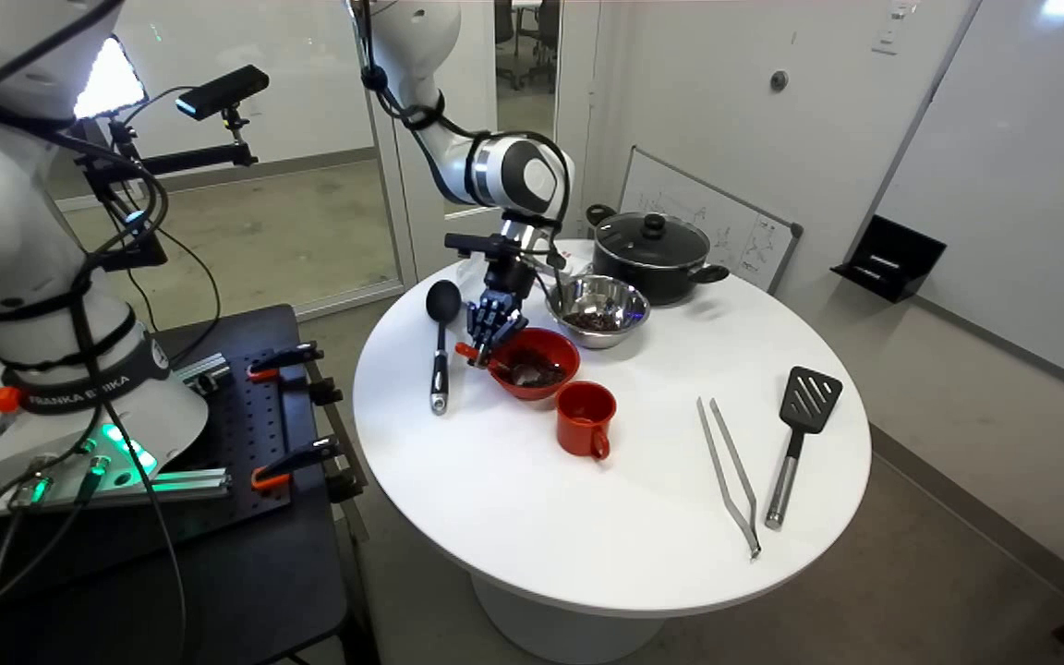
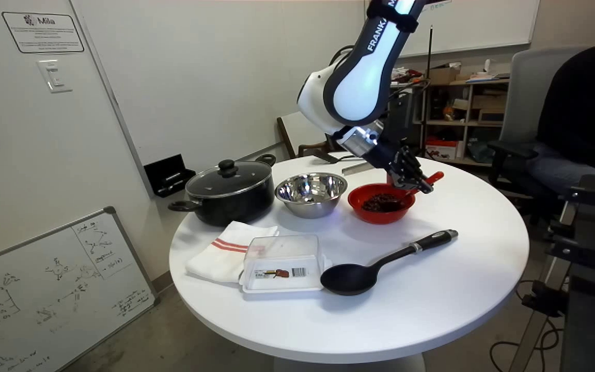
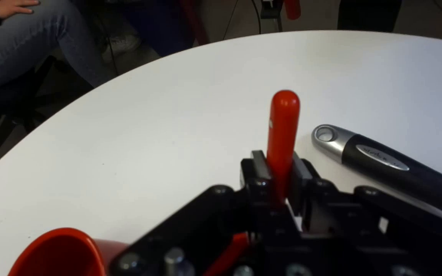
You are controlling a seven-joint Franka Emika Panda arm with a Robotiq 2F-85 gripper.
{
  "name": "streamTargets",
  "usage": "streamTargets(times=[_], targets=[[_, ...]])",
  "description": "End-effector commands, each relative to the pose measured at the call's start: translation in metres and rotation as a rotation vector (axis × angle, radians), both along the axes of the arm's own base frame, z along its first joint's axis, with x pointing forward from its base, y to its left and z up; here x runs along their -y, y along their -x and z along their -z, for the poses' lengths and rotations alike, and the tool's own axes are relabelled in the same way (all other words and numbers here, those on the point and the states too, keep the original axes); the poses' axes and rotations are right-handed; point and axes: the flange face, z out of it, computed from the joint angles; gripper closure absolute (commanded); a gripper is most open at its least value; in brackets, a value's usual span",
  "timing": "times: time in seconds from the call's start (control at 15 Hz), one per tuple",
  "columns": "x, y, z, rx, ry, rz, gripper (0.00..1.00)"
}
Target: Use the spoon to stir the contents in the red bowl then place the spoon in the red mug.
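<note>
In the wrist view, the table (image 3: 159, 130) spreads inside its curved upper-left edge. Right of centre, the end effector (image 3: 280, 170) grips the spoon (image 3: 284, 120), red handle upward; in an exterior view, its long axis slants down-left into the red bowl (image 2: 379, 218).

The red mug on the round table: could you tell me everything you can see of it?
The red mug is smooth and cylindrical, red inside and out, perhaps ceramic or enamelled metal. Its single handle points away from the red bowl. It stands upright on the white table, mouth up, with nothing visible inside. It is close beside the bowl; whether they touch is unclear.
</note>
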Motion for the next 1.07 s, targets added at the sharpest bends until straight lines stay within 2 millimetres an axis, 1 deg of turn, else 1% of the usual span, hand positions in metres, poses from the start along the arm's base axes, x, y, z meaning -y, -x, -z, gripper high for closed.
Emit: streamTargets(times=[0.0, 0.2, 0.4, 0.6, 0.8, 1.0], targets=[[0.011, -0.016, -0.004, 0.062, 0.065, 0.029, 0.96], [0.010, -0.025, -0.011, 0.100, 0.078, 0.033, 0.96], [-0.002, -0.028, -0.011, 0.099, 0.035, 0.013, 0.96], [-0.014, -0.027, -0.007, 0.088, -0.005, -0.010, 0.96], [-0.021, -0.024, -0.001, 0.072, -0.021, -0.027, 0.96], [-0.034, -0.018, -0.001, 0.059, -0.095, -0.078, 0.96]])
